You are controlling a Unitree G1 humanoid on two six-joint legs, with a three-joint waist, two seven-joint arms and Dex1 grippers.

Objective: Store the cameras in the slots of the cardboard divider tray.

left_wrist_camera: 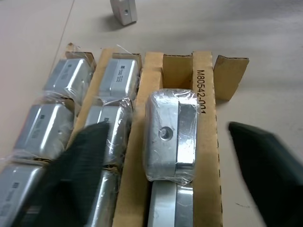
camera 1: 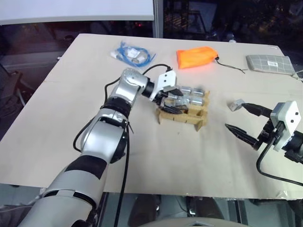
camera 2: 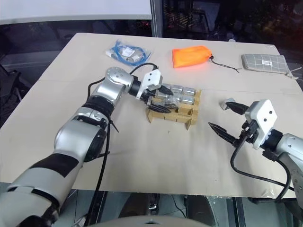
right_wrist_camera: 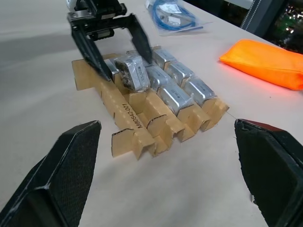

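Left end effector (right_wrist_camera: pixel 112 45) over cardboard divider tray (right_wrist_camera: pixel 137 130), fingers parted astride wrapped camera (left_wrist_camera: pixel 170 135) sitting high in middle slot of near row, not clamped. Right end effector (camera 1: pixel 247 120) spread wide, empty; loose camera (camera 1: pixel 235 104) just beyond its far fingertip (right arm nearer). Pale desk (camera 1: pixel 189 161), dark room behind.

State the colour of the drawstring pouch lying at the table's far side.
Bright orange; the pouch shows best in the left eye view.
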